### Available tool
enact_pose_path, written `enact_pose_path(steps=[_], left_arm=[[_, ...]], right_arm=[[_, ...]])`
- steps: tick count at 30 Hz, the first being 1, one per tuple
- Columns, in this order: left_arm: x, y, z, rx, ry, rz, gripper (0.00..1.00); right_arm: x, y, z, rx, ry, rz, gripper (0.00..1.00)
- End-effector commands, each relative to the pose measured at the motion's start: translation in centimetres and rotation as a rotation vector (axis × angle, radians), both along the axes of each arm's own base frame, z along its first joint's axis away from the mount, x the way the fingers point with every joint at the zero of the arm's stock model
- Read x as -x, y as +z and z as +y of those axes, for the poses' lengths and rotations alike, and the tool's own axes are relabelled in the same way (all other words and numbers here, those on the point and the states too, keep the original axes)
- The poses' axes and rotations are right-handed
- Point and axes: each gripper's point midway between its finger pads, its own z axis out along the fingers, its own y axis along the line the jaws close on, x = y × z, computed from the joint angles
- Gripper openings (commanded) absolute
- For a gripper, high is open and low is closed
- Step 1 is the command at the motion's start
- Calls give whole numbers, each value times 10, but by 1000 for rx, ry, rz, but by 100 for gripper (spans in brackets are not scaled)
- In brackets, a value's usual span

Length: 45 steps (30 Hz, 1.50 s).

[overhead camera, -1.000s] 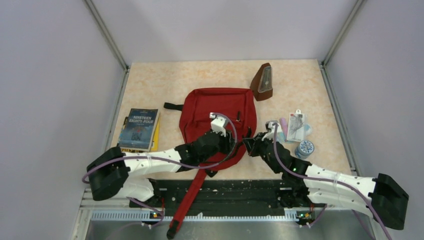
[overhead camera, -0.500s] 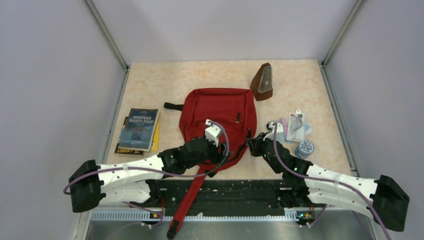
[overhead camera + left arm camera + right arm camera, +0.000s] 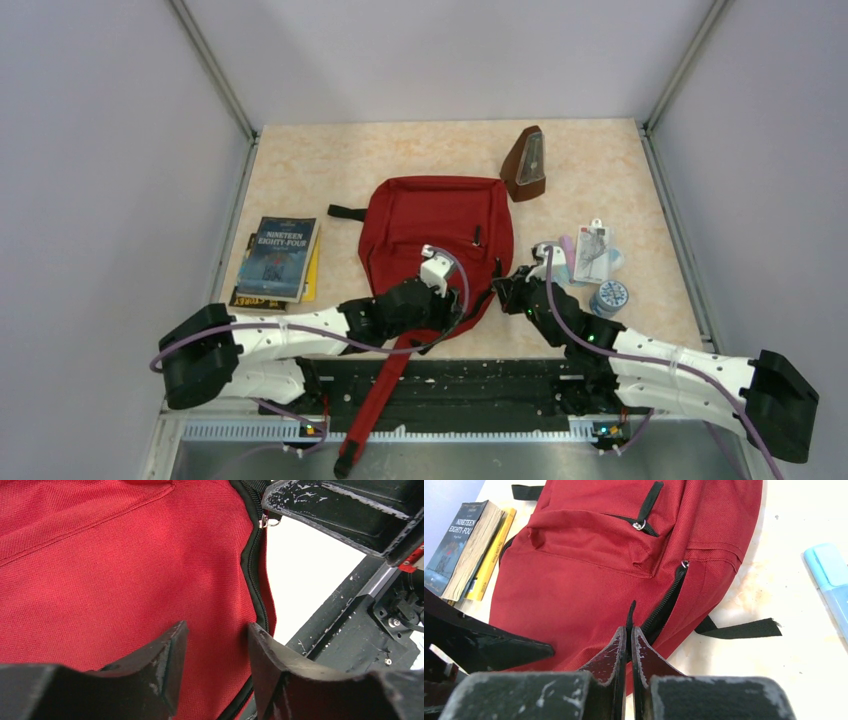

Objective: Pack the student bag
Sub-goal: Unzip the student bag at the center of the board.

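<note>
One red bag (image 3: 440, 225). Two books: a dark paperback (image 3: 280, 255) and a yellow one (image 3: 491, 560). One brown metronome (image 3: 526, 165). One round tub with a patterned lid (image 3: 608, 298). One carded packet (image 3: 595, 248). One pale blue highlighter (image 3: 830, 575). One pink item (image 3: 567, 250), too small to identify. Two arms: the left arm (image 3: 290, 335) and the right arm (image 3: 660, 362).

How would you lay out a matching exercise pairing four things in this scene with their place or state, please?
Things:
1. book
2. metronome
3. left hand
4. right hand

Places or states:
A. shut on a black tab of the bag
B. upright beyond the bag's far right corner
C. open over the bag's red cloth
D. lying left of the bag

Pairs: 1-D; 2-B; 3-C; 4-A
</note>
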Motion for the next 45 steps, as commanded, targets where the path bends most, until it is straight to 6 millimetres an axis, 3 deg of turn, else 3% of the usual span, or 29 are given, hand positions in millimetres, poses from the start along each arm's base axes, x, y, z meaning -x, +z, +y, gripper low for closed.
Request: enact_pose_path(steps=[1,13,20,31,45], left_arm=[[-8,21,-23,108,10,-18,49],[0,15,-42,232,0,73,0],[-9,18,-53,287,42,81,0],[-28,48,-61,383,106,5,0],[-47,57,-56,395,129,-47,0]], right_arm=[[-7,28,6,-59,-10,-38,0],[-3,25,14,-66,38,-34,0],[12,18,32,-107,131,2,0],[37,-11,40,-141,158,107,0],[64,15,61,-170,281,63,0]])
